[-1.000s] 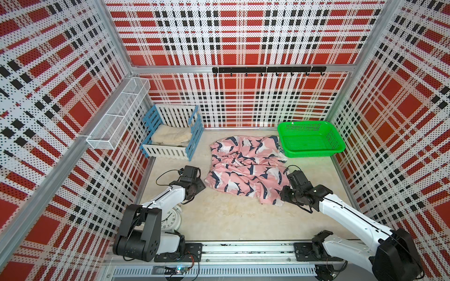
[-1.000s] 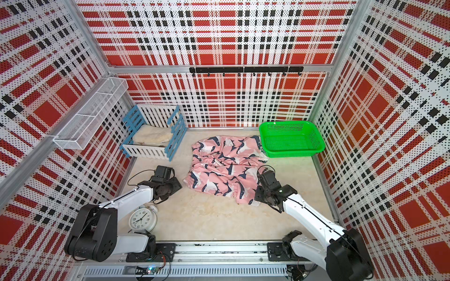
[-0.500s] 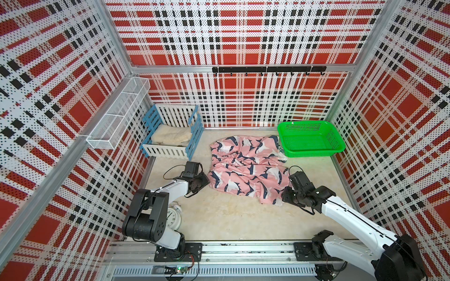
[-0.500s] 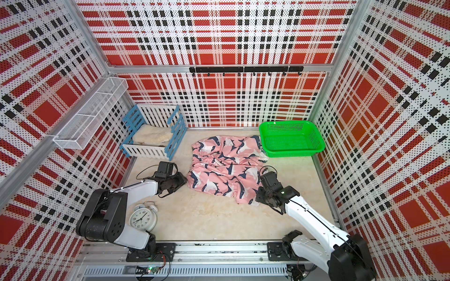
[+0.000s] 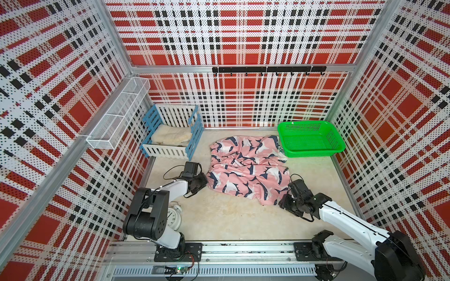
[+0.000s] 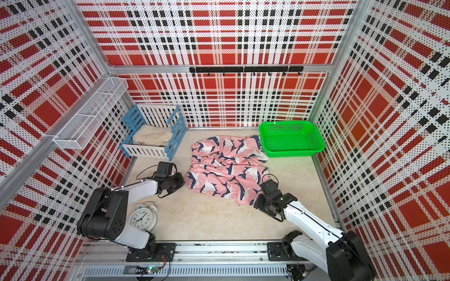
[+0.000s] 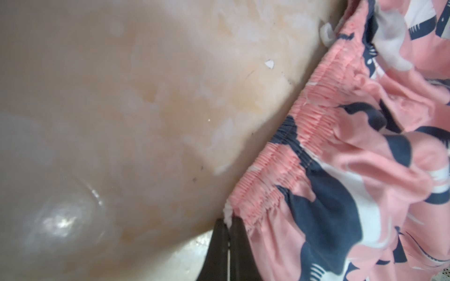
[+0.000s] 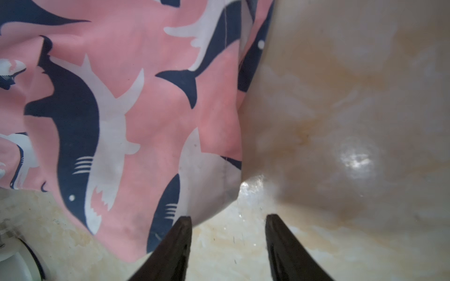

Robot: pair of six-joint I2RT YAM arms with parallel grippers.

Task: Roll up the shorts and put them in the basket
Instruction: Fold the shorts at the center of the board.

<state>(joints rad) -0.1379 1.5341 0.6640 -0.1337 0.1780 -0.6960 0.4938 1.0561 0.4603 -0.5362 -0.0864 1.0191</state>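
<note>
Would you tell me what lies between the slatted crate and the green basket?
The shorts' far end, with bare table beside the crate, seen in both top views.

— Can you read anything in there?
— No. Your only candidate is the alarm clock (image 6: 142, 219). Its dial carries numerals, but they're too small for you to make out.

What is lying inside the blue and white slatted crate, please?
A cream fluffy cloth fills the crate; anything beneath it is covered and cannot be seen.
</note>
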